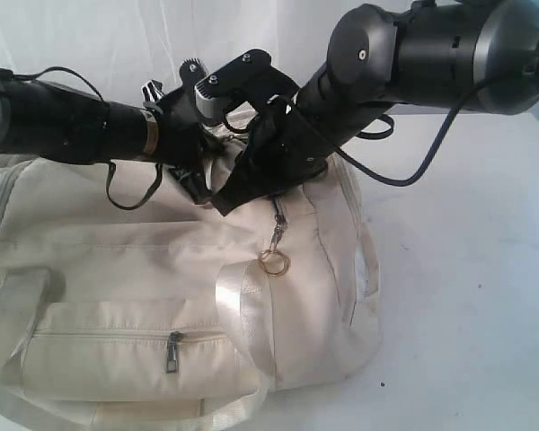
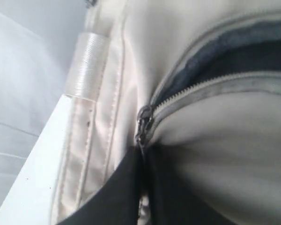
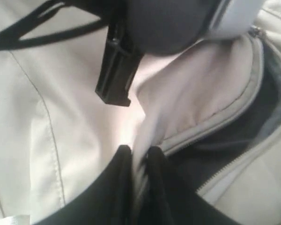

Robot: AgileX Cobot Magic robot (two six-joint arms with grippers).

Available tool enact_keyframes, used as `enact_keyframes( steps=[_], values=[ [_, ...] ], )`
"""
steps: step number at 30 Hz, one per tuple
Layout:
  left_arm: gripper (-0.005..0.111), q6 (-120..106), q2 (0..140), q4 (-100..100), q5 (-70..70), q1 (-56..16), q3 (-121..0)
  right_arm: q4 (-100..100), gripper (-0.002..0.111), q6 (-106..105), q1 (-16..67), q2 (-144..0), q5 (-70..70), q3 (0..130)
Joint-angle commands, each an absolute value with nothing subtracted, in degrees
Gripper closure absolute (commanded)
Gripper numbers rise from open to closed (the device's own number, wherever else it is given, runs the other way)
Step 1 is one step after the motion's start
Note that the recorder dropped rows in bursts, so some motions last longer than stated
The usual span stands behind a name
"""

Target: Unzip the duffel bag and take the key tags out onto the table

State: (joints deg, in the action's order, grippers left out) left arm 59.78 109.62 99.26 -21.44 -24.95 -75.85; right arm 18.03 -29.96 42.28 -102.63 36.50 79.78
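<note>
The cream duffel bag (image 1: 117,269) lies on the white table (image 1: 467,269), and both arms meet over its top. In the left wrist view my left gripper (image 2: 143,161) is shut on the pull of the top zip, just below the slider (image 2: 144,121). Beyond the slider the zip gapes and shows dark grey lining (image 2: 234,51). My right gripper (image 3: 139,157) is shut on a fold of bag fabric (image 3: 152,122) beside the zip edge. In the exterior view the left gripper (image 1: 196,178) and the right gripper (image 1: 226,199) are close together. No key tags show; the bag's inside is dark.
An end zip with a metal pull and a gold ring (image 1: 274,262) hangs on the bag's near side. A front pocket zip pull (image 1: 173,351) sits lower. A shiny webbing handle (image 1: 242,310) crosses the front. The right arm's cable (image 1: 413,175) droops over the table.
</note>
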Motion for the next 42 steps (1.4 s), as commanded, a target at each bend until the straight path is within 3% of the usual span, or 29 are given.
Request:
enact_keyframes(
  steps=[1, 8, 10, 13, 16, 18, 36, 42],
  values=[
    [0.107, 65.55, 106.24, 99.95, -27.23, -22.46, -75.46, 17.64, 0.096, -29.73, 42.15, -102.44, 36.09, 79.88],
    [0.107, 69.49, 104.6, 99.95, -39.72, -17.06, -75.35, 15.89, 0.095, -29.73, 42.15, -102.44, 33.27, 79.88],
    [0.107, 70.92, 104.47, 99.95, -45.08, -15.09, -75.35, 13.18, 0.091, -29.73, 42.15, -102.32, 29.66, 79.88],
    [0.107, 70.92, 104.47, 99.95, -51.03, -12.82, -75.35, 11.73, 0.073, -29.73, 42.15, -102.21, 24.26, 79.98],
    [0.107, 70.92, 104.47, 99.95, -55.55, -11.4, -75.35, 10.92, 0.049, -29.73, 42.15, -102.14, 20.39, 79.98],
    [0.107, 70.92, 104.47, 99.95, -57.38, -10.69, -75.35, 10.21, 0.042, -30.57, 42.26, -102.14, 18.48, 79.98],
    [0.107, 70.7, 104.47, 99.95, -59.0, -9.81, -75.35, 10.27, 0.053, -40.94, 42.26, -109.58, 3.21, 80.59],
    [0.107, 70.7, 104.47, 99.95, -60.94, -9.81, -75.35, 10.27, 0.067, -40.94, 42.26, -112.1, 2.14, 84.25]
  ],
)
